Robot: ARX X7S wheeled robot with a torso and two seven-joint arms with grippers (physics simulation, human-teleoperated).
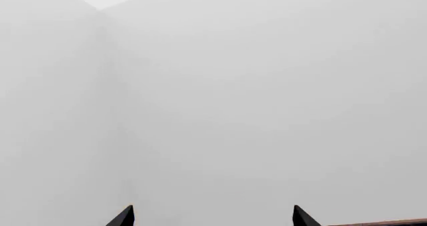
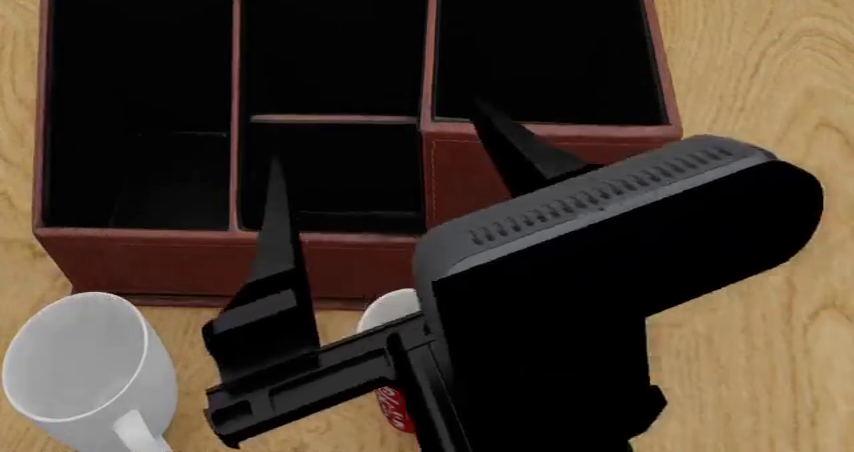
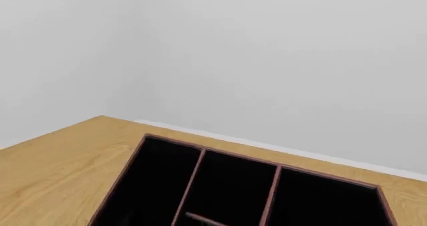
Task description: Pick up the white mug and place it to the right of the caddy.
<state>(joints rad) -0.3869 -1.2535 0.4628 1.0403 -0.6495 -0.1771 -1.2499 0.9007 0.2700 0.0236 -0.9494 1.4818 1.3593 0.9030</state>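
The white mug stands upright on the wooden table at the near left, in front of the caddy's left corner, with its handle toward me. The reddish-brown caddy with black compartments fills the far part of the head view. It also shows in the right wrist view. My right gripper hovers over the caddy's front middle, open and empty, apart from the white mug. Its fingers do not show in its own wrist view. My left gripper is open and empty, facing a bare wall; it is out of the head view.
A red mug with white lettering stands in front of the caddy, mostly hidden under my right arm. The wooden table shows to the right of the caddy. A white wall rises behind the table's far edge.
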